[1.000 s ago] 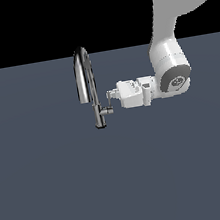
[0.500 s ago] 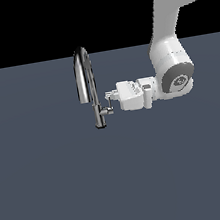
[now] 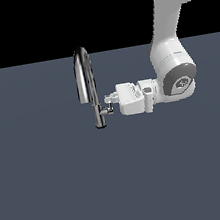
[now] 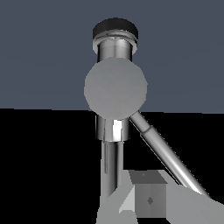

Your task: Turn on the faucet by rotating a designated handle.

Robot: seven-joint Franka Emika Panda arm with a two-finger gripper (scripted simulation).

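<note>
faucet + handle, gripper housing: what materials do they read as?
Faucet: polished chrome-like metal, with bright streaks and dark reflections along the spout. Handle: the same mirror finish, likely metal. Gripper: matte white housing with no reflections, perhaps plastic or painted; being a render, none of this is certain.

No legible text, labels, brands, numbers or signs anywhere: none on the faucet (image 3: 86, 80), none on the arm.

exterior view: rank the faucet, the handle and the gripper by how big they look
1. faucet, tallest by far
2. gripper with its white body, though it may sit nearer the camera
3. handle, smallest
</note>
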